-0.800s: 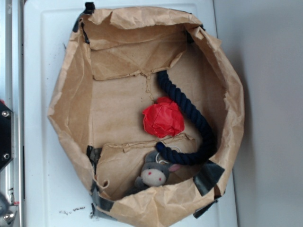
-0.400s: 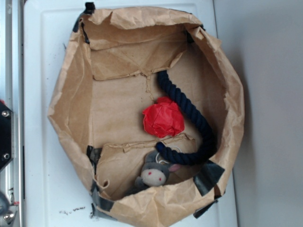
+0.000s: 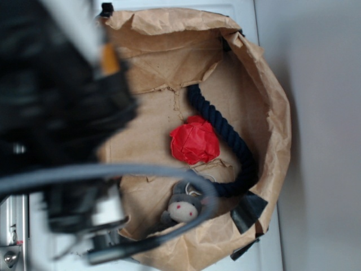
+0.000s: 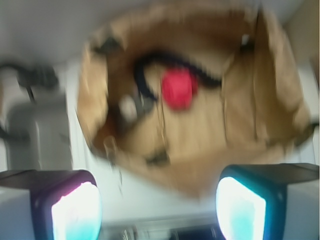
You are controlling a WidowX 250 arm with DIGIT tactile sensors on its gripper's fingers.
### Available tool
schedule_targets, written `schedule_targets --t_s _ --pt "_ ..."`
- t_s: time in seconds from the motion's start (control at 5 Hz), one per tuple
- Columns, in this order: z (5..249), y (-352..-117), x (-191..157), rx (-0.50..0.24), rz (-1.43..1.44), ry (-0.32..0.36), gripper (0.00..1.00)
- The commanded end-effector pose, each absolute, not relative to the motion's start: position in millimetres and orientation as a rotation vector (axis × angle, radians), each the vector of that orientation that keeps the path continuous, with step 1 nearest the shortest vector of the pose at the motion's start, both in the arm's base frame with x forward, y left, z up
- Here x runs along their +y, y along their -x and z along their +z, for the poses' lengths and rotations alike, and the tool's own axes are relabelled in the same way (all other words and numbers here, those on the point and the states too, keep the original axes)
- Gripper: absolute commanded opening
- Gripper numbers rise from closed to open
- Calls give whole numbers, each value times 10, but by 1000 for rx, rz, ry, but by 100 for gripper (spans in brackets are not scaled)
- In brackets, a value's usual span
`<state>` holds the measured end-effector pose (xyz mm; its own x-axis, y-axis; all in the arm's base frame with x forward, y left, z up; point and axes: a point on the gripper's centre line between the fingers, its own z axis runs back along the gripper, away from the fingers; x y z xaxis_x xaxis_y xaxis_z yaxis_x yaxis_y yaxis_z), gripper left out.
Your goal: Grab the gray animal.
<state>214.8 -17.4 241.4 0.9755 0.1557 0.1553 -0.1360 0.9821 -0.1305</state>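
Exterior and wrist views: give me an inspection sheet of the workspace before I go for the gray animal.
Surface: white tray under an open brown paper bag.
Job's things: gray animal near the bag's lower wall, untouched.
Clutter: red paper ball; navy rope curving beside it.
Grippers: tool open, well outside the bag.
Cables: gray cable looping across the exterior view.
Surroundings: blurred arm hiding the bag's left side.

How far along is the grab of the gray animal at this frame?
Early approach only. The arm is blurred over the left of the paper bag, and the gripper is open and empty, above the bag. The gray animal lies untouched at the bag's near edge, beside the rope and red ball. Descending, closing and lifting remain.
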Motion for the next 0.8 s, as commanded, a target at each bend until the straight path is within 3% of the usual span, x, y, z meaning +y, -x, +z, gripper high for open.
schedule_targets --t_s 0.0,0.2,0.4,0.6 --pt "2543 -2187 -137 -208 159 121 100" --pt "2120 -2449 385 -312 346 241 100" --pt "1639 -2706 602 -282 334 224 100" --pt "1275 -2755 671 -310 508 237 100"
